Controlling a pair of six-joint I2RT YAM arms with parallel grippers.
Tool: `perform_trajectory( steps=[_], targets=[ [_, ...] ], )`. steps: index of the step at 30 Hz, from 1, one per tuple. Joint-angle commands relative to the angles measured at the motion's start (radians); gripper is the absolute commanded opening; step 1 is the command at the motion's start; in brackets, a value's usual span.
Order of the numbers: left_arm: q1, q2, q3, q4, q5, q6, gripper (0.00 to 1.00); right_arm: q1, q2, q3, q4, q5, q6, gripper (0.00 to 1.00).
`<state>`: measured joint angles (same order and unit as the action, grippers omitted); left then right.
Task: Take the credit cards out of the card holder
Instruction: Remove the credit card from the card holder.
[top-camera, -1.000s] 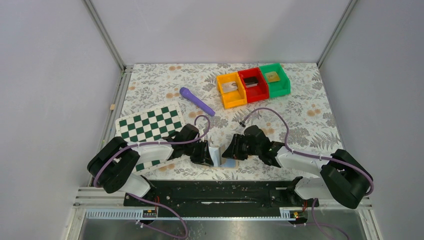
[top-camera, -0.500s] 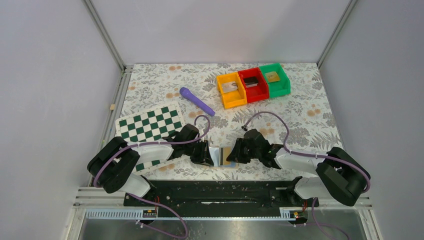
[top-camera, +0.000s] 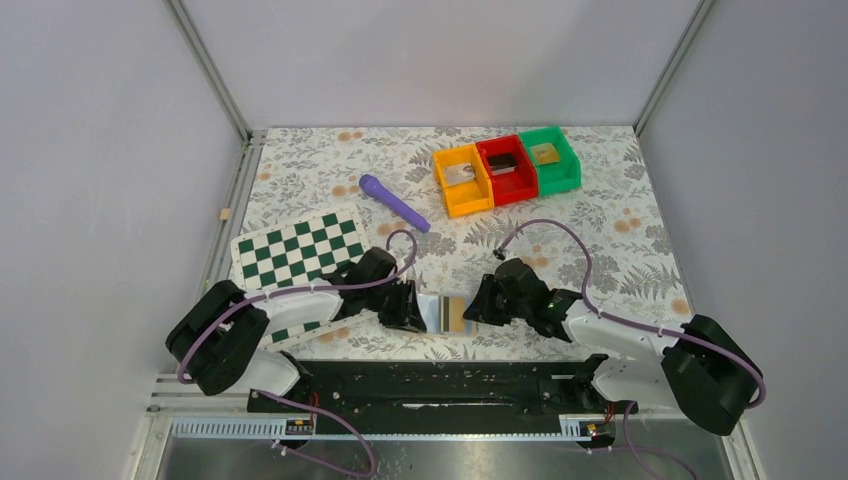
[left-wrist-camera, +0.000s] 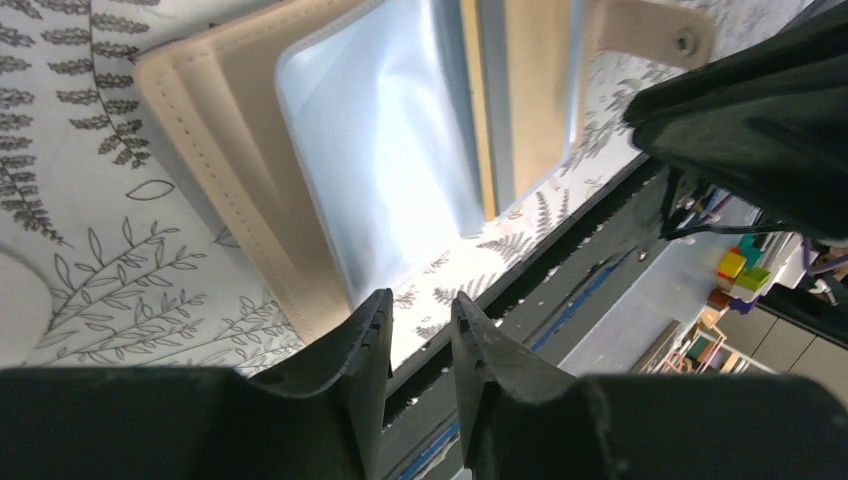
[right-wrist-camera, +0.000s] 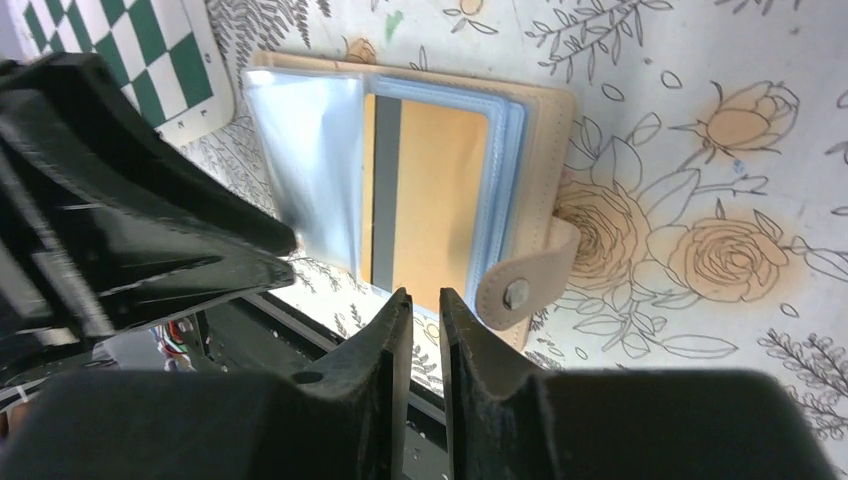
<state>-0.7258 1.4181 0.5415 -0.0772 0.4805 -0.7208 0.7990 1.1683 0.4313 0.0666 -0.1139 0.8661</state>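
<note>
The tan card holder (top-camera: 452, 313) lies open on the floral table between my two grippers. A gold card with a dark stripe (right-wrist-camera: 440, 190) sits in its right-hand clear sleeve, and a loose clear sleeve (right-wrist-camera: 310, 160) arches up on the left. The snap strap (right-wrist-camera: 520, 285) sticks out at the right edge. My left gripper (top-camera: 420, 312) rests at the holder's left edge (left-wrist-camera: 230, 150), fingers a little apart and empty (left-wrist-camera: 422, 305). My right gripper (top-camera: 478, 305) is just off the holder's right side, its fingers (right-wrist-camera: 425, 295) nearly together with nothing between them.
A green-and-white checkered board (top-camera: 300, 247) lies left of the arms, partly under the left arm. A purple pen-like object (top-camera: 393, 202) lies mid-table. Orange (top-camera: 462, 180), red (top-camera: 506, 168) and green (top-camera: 549, 158) bins stand at the back. The black rail (top-camera: 430, 375) runs just below the holder.
My right gripper has drawn back to the right off the holder, which now shows the gold card. The left gripper has stayed at the holder's left edge.
</note>
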Motion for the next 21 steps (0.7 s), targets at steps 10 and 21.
perform_trajectory(
  steps=[10, 21],
  targets=[
    [-0.010, -0.084, 0.127, 0.035, -0.003, -0.077, 0.31, 0.009, 0.018, 0.057, 0.039, -0.024, 0.015, 0.23],
    [-0.009, 0.067, 0.119, 0.180, -0.064, -0.055, 0.37, 0.009, 0.173, 0.075, 0.075, 0.016, -0.011, 0.24]
  ],
)
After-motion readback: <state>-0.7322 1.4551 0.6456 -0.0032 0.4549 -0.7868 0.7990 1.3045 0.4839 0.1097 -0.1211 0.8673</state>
